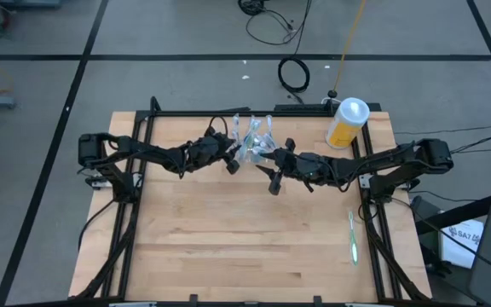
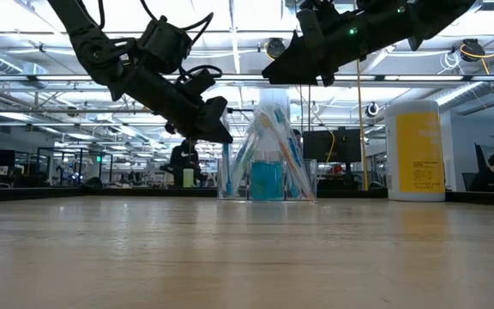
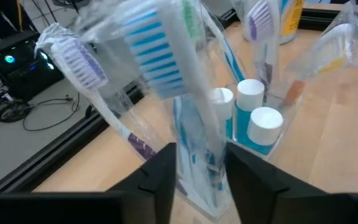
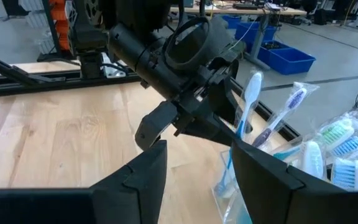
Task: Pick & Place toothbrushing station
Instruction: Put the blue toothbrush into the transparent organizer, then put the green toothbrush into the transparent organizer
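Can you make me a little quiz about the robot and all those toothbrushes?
1. True or false: the yellow bottle is lying flat on the table.
2. What stands in the clear cup along with the toothbrushes? A) teal tubes B) spoons C) pencils
3. Where does one wrapped toothbrush lie by itself?

Key
1. False; it stands upright.
2. A, the teal tubes with white caps.
3. Flat on the table near its right edge, away from the left tool and right tool beside the cup.

Toothbrushes (image 2: 274, 150) stand in cup (image 2: 267, 180), bottle (image 2: 416, 150) beside.
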You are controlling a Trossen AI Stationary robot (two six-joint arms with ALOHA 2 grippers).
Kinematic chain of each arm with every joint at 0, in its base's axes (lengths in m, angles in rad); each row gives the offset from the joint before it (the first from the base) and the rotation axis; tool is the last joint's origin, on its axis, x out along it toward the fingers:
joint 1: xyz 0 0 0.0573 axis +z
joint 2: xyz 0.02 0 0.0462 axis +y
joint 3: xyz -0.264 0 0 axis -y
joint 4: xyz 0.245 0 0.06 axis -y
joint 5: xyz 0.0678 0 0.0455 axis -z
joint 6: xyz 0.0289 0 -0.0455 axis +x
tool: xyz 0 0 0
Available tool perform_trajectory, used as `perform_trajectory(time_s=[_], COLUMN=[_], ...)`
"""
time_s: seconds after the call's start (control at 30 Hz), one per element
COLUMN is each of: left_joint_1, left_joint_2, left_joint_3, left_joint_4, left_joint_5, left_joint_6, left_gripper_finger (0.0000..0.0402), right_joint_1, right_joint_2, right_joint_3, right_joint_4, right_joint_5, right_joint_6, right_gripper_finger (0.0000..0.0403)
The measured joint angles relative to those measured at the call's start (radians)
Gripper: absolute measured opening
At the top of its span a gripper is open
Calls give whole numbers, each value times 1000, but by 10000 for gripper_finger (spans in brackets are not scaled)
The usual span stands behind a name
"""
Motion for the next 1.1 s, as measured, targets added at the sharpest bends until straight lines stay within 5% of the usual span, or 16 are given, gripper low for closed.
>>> perform_trajectory(time_s=[0.33,0.67,0.83,1.1], left_joint_1=[-22,-82,-124,-191], left_joint_2=[-73,-211,-218,-216], left_joint_3=[-1,-1,-1,-1], left_joint_4=[-117,-361,-395,-397], left_joint_5=[-54,-38,77,251], left_joint_6=[72,-28,-199,-182], left_gripper_finger=[221,232,232,232], right_joint_1=[40,101,154,302], right_joint_2=[0,0,0,-5], right_joint_3=[0,0,0,0], right_joint_4=[-29,-60,-189,-508], right_joint_5=[-1,-1,-61,-219], right_joint_6=[63,226,411,786], right_gripper_finger=[193,194,188,185])
